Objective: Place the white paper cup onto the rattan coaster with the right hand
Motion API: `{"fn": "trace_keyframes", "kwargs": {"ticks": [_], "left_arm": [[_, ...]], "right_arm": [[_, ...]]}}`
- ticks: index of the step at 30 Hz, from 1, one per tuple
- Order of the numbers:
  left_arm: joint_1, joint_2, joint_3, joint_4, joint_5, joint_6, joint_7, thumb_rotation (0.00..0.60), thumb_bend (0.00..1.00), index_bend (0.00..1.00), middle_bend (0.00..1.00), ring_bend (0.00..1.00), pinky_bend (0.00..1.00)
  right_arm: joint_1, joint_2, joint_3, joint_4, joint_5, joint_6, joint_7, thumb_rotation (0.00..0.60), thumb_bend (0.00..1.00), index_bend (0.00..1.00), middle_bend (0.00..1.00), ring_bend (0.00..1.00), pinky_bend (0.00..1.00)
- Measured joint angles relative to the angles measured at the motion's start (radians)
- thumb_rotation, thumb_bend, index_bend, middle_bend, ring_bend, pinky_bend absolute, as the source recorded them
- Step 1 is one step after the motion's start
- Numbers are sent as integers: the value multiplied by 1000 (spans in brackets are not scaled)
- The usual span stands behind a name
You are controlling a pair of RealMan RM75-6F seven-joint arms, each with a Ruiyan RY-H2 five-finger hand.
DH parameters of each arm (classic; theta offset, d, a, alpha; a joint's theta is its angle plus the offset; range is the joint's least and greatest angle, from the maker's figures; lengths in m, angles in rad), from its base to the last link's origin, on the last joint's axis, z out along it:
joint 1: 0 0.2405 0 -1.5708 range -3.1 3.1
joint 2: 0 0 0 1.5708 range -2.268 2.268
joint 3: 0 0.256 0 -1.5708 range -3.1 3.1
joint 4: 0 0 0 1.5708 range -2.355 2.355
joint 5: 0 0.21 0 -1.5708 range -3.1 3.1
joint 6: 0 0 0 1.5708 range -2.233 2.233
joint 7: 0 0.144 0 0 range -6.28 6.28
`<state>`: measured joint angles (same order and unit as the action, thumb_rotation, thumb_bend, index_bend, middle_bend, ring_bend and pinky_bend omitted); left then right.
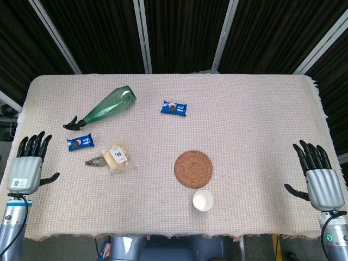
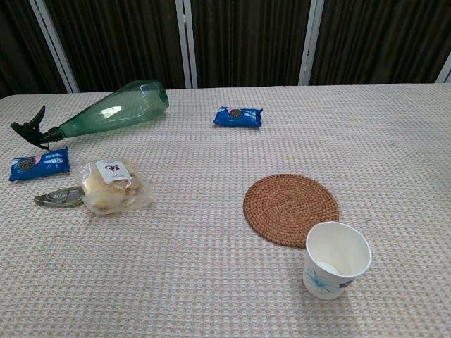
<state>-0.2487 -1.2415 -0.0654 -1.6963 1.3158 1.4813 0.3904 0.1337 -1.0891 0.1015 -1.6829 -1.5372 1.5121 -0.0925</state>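
The white paper cup (image 1: 203, 200) (image 2: 336, 260) stands upright near the table's front edge, just in front of and slightly right of the round rattan coaster (image 1: 193, 168) (image 2: 290, 208). Cup and coaster are close but apart. My right hand (image 1: 319, 174) hovers at the table's right edge, far from the cup, open with fingers spread and nothing in it. At the left edge my left hand (image 1: 28, 165) is open too. Neither hand shows in the chest view.
A green spray bottle (image 1: 106, 107) (image 2: 106, 109) lies on its side at the back left. Two blue snack packets (image 1: 174, 108) (image 1: 80, 142), a bagged pastry (image 1: 118, 156) (image 2: 111, 186) and a small metal tool (image 1: 95, 161) lie on the woven cloth (image 1: 261, 136).
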Motion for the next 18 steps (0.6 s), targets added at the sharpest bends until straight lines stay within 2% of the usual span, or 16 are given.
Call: {"fn": "trace_keyframes", "kwargs": {"ticks": [5, 11, 14, 18], "left_arm": [[32, 6, 3, -15, 16, 55, 17, 600, 0, 0, 0, 0, 0], [37, 22, -2, -22, 27, 52, 6, 600, 0, 0, 0, 0, 0], [35, 29, -2, -21, 33, 44, 3, 600, 0, 0, 0, 0, 0], [34, 37, -9, -24, 30, 42, 16, 600, 0, 0, 0, 0, 0]], "right_arm": [[3, -2, -5, -1, -9, -5, -5, 600, 0, 0, 0, 0, 0], [12, 1, -28, -13, -27, -44, 10, 600, 0, 0, 0, 0, 0], [30, 17, -56, -37, -48, -109, 63, 600, 0, 0, 0, 0, 0], [90, 52, -98, -84, -102, -249, 131, 600, 0, 0, 0, 0, 0]]}}
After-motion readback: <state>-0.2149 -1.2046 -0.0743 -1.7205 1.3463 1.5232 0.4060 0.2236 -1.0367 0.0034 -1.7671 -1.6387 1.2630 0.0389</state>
